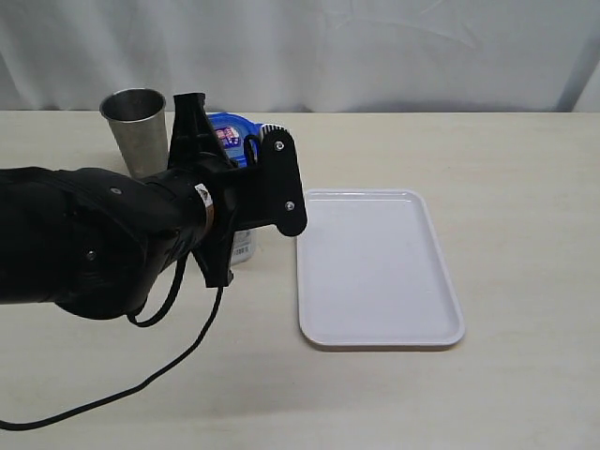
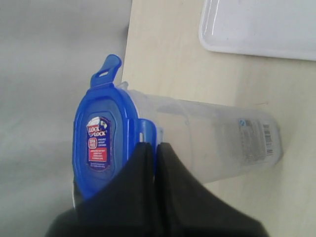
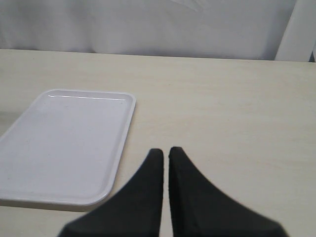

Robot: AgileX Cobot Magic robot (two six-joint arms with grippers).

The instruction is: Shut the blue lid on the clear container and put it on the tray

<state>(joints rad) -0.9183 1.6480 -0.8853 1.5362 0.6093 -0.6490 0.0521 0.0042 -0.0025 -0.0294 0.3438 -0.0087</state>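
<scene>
The clear container (image 2: 212, 138) stands upright on the table just left of the tray (image 1: 375, 267), with a white barcode label near its base. The blue lid (image 2: 101, 143) sits on its mouth; one snap flap (image 2: 106, 69) sticks outward. My left gripper (image 2: 154, 145) is shut, its tips pinching the lid's side flap. In the exterior view my left arm (image 1: 112, 234) hides most of the container; only the lid (image 1: 230, 131) and the base (image 1: 244, 246) show. My right gripper (image 3: 165, 150) is shut and empty over bare table beside the tray (image 3: 64, 143).
A grey metal cup (image 1: 136, 127) stands behind and to the left of the container. A black cable (image 1: 141, 384) trails from the left arm across the front of the table. White curtain runs along the back edge.
</scene>
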